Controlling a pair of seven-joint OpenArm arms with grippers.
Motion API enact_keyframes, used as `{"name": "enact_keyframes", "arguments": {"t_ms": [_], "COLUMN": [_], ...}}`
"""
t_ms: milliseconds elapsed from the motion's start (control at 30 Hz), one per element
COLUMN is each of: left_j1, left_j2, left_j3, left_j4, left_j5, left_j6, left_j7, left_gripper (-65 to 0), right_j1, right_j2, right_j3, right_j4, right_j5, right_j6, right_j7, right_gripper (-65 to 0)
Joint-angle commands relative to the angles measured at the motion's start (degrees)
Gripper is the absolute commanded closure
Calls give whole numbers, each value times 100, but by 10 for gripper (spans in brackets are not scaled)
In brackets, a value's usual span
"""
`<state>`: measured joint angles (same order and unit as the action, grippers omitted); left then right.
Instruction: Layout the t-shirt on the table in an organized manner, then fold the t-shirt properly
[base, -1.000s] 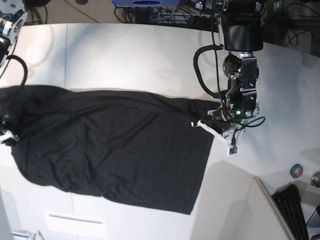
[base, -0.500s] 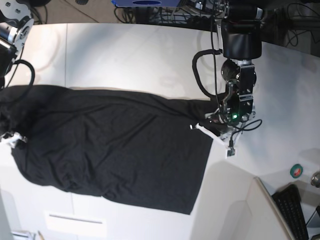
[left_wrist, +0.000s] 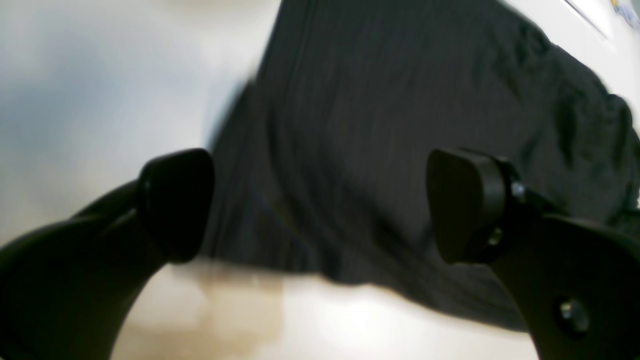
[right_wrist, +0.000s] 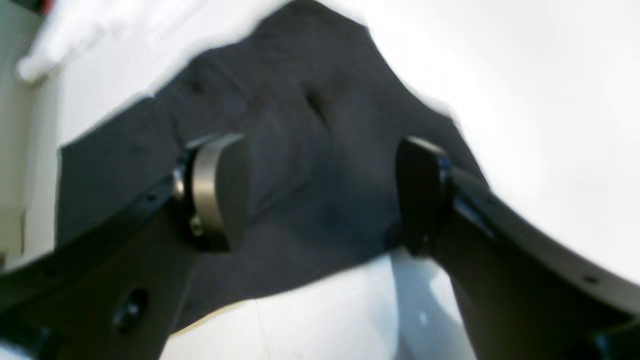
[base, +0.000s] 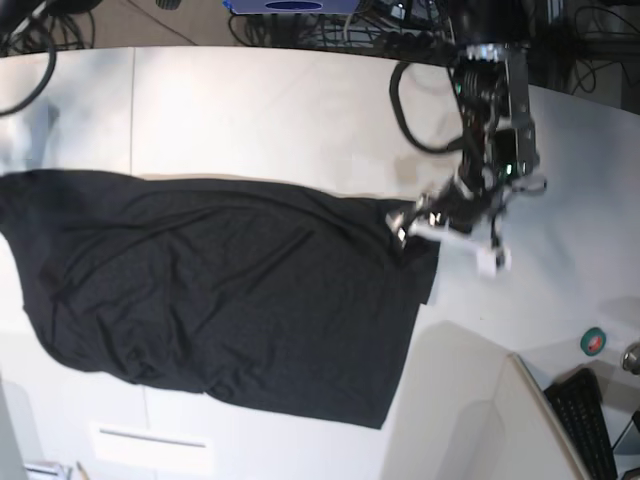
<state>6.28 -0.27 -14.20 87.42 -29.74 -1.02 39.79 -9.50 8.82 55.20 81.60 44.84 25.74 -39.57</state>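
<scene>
The left hand (left_wrist: 320, 205) stands wide, nothing between its pads, hanging just above the t-shirt (base: 220, 290) at the corner nearest it. The right hand (right_wrist: 320, 195) is wide too and holds nothing, with black cloth lying below its spread fingers; in the base view it is out of frame.

The t-shirt lies stretched lengthwise across the tabletop (base: 260, 110), black side up, no print showing, one long edge fairly straight and the other wavy, with soft creases through the middle.

The step in hand looks like the end of the layout. To do it well, each hand should lift straight up and clear of the cloth (a dragged pad would pull a corner back into a wrinkle). The next grasp is best taken at the bunched edges, pulling outward and low so the fabric flattens before any fold starts.
</scene>
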Motion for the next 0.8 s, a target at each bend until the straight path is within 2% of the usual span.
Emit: {"name": "enact_keyframes", "arguments": {"t_ms": [0,133,233,267,367,500,667,700,767], "left_j1": [0,202,194,158,-9,-246,-281,-281,-299], "left_j2": [-21,-21,5,5,5,14,14,14,14], "left_j3": [-123,-220,-220,-229,-238,-255,-202,-202,-238], "left_j4": [98,-236,-570,-649,-896,-1186,-1265,-1326,-1493], "left_j5": [-319,-582,-591,-600,-600,-600,-609,-609,-609], "left_j6": [-70,-70,-70,-70,-79,-79,-79,-79,-79], "left_j7": [-159,-168,-168,-177,-177,-177,-687,-687,-687], "left_gripper": [-647,-645,-645,-645,-645,-645,-643,-635,-573], "right_j1": [49,-48,-57,-31,57,216,444,506,646], "right_j2": [-69,-394,-394,-376,-289,-245,-25,54,177], "right_j3": [181,612,629,629,612,594,586,586,586], "right_j4": [117,-94,-455,-604,-1009,-1545,-2195,-2362,-2714], "right_j5": [109,101,101,101,101,101,101,101,101], "right_j6": [42,-46,-635,-670,-670,-670,-670,-670,-670], "right_j7": [-3,-91,-82,-82,-30,357,586,630,735], "right_gripper": [-410,-410,-411,-413,-414,-417,-419,-419,-419]}}
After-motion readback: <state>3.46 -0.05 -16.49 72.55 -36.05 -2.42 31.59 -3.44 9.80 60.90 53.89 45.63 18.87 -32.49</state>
